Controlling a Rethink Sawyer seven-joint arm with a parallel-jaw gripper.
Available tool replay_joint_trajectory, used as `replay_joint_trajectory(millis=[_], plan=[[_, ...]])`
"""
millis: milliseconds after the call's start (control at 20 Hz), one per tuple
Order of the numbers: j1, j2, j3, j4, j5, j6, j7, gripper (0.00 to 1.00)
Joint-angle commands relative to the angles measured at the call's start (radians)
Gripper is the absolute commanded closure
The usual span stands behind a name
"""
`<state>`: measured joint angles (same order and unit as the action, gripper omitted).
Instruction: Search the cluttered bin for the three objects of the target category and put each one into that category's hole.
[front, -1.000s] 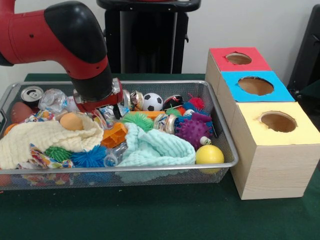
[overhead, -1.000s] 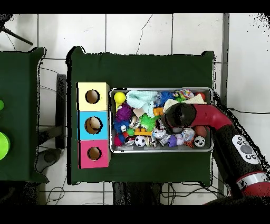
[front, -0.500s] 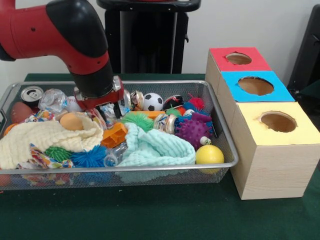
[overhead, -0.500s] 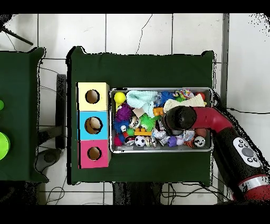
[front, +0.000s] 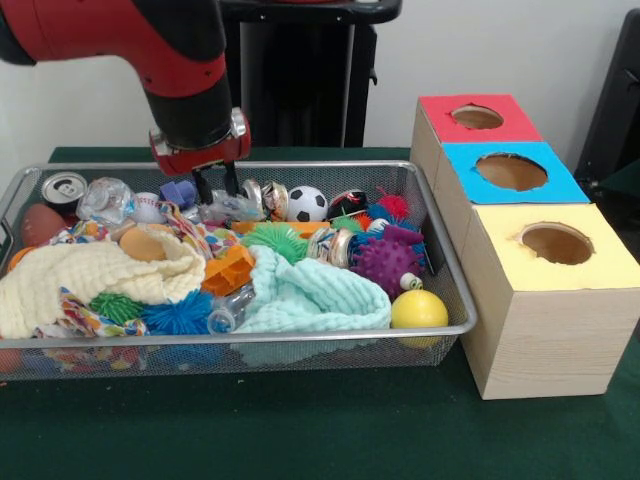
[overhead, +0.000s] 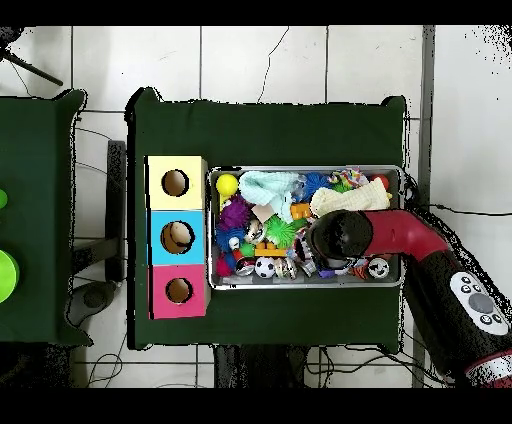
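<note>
We see the tool (front: 216, 183) hanging over the bin (front: 440, 262), its fingers slightly parted around a crushed plastic bottle (front: 228, 207).

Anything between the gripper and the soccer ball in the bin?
Yes: two crushed silver cans lie between the gripper and the black-and-white soccer ball, along the wire mesh bin's back wall.

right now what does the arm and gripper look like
The arm is thick and rounded, glossy red with a black section near the wrist. A silver ring and a red plate sit at the wrist end, with a short gripper of two dark fingers below. In the overhead view the arm shows a grey oval panel with small round buttons.
</note>
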<state>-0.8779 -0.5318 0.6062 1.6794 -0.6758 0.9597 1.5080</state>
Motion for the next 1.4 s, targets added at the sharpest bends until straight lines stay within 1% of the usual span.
replay_joint_trajectory(millis=[50,100,300,700,850,950,1000,1100,1150,1200,1250,1350,1400], plan=[[0.029,-0.068,0.003,0.135,0.032,0.051,-0.07,1.0],[0.032,-0.061,0.002,0.129,0.032,0.054,-0.074,1.0],[0.042,-0.07,0.003,0.126,0.046,0.067,-0.078,1.0],[0.037,-0.103,0.009,0.176,0.074,0.026,-0.055,1.0],[0.04,-0.106,0.006,0.184,0.078,0.013,-0.046,1.0],[0.034,-0.102,0.009,0.178,0.074,0.001,-0.057,1.0],[0.029,-0.115,0.018,0.179,0.083,0.011,-0.07,1.0],[0.027,-0.185,0.043,0.208,0.121,0.041,-0.076,1.0],[0.026,-0.229,0.053,0.241,0.139,0.035,-0.064,1.0],[0.024,-0.251,0.058,0.275,0.149,0.001,-0.042,1.0],[0.027,-0.248,0.055,0.3,0.142,-0.047,-0.015,1.0],[0.032,-0.197,0.038,0.326,0.1,-0.163,0.026,1.0],[0.037,-0.177,0.032,0.327,0.082,-0.199,0.032,1.0]])
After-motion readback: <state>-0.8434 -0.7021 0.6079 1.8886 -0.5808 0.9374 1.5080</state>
